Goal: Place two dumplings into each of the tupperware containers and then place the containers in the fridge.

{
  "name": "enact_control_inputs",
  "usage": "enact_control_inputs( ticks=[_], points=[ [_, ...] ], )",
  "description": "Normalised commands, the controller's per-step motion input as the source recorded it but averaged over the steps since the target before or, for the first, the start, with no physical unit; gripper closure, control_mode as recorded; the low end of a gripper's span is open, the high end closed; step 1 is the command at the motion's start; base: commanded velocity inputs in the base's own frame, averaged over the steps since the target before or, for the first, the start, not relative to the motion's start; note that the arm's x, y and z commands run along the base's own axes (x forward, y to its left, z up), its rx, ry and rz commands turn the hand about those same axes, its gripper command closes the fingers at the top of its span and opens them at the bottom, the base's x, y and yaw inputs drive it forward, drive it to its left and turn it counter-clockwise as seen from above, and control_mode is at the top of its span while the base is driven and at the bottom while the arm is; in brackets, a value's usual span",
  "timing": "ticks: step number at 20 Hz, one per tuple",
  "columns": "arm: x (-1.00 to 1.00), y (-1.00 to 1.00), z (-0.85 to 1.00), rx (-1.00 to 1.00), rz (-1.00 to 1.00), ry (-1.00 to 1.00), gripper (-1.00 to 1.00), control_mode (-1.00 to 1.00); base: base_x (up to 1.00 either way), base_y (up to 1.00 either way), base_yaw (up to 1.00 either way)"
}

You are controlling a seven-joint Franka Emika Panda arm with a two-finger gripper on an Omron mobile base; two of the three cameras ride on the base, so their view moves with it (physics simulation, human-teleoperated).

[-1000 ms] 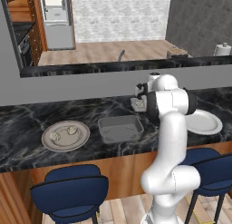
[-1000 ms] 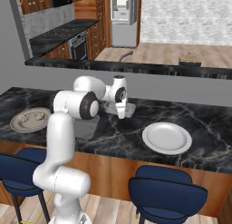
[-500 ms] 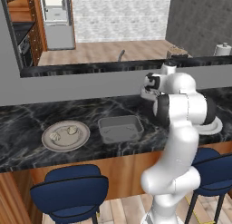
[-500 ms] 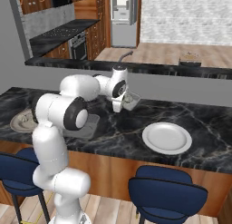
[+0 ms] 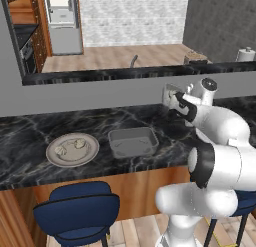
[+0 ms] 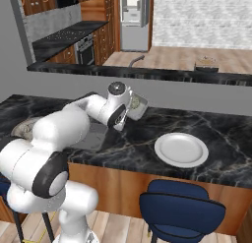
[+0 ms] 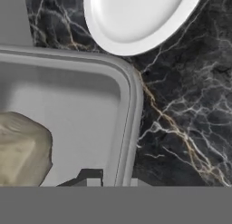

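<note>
My gripper (image 5: 176, 99) is shut on the rim of the smaller, lighter tupperware container (image 5: 171, 94) and holds it tilted above the black counter, close to the grey wall. The hand view looks into that container (image 7: 129, 105); one dumpling (image 7: 21, 148) lies in it at the left, and the gripper (image 7: 113, 182) clamps the near rim. From the right base view, the gripper (image 6: 129, 107) carries the same container (image 6: 138, 105). The larger, darker container (image 5: 131, 142) rests on the counter. Dumplings (image 5: 70, 147) lie on the beige plate (image 5: 90, 153). The fridge (image 5: 62, 16) stands open far back.
A white plate (image 6: 181, 149) lies on the counter right of the arm. Blue stools (image 5: 77, 208) stand in front of the counter. A raised grey ledge (image 5: 100, 93) runs behind the counter. The arm partly hides the beige plate (image 6: 22, 129).
The arm has swung its elbow round to the right, and the small container has come up off the counter a little and now hangs tilted near the wall.
</note>
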Motion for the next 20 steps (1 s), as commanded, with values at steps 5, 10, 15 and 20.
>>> enact_control_inputs(
  ticks=[5,10,15,20],
  points=[
    [-1.0,0.32,0.01,-0.09,0.0,-0.34,1.0,-1.0,0.0,0.0,0.0],
    [-1.0,0.4,0.0,-0.13,0.0,-0.23,1.0,-1.0,0.0,0.0,0.0],
    [-1.0,0.27,0.0,-0.1,0.04,0.02,1.0,-1.0,0.0,0.0,0.0],
    [-1.0,0.18,-0.02,-0.11,0.08,0.16,1.0,-1.0,0.0,0.0,0.0]
  ],
)
